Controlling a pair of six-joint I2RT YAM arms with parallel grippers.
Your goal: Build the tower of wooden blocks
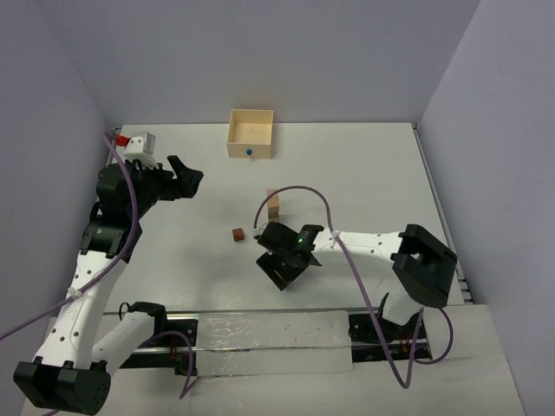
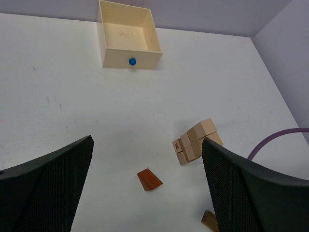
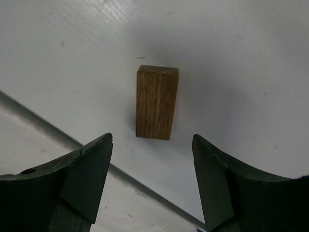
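The tower (image 1: 272, 204) is a short upright column of pale wood blocks at mid-table; the left wrist view shows the tower (image 2: 197, 140) from above, one block marked with an X. A small reddish block (image 1: 238, 235) lies to its left, and that reddish block (image 2: 149, 179) rests on the table between the left fingers' line of sight. My right gripper (image 1: 286, 264) hangs low just in front of the tower. A dark brown brick (image 3: 157, 102) lies flat just ahead of the right gripper (image 3: 152, 145), whose jaws stand apart and touch nothing. My left gripper (image 1: 186, 178) is raised at the left, and this left gripper (image 2: 147, 142) is wide open and holds nothing.
A pale square wooden box (image 1: 251, 133) with a blue dot stands at the back; the same box (image 2: 128, 36) looks empty. The brown brick (image 2: 210, 221) peeks out beside the left wrist's right finger. A purple cable (image 1: 303, 192) arcs over the right arm. Grey walls enclose the table.
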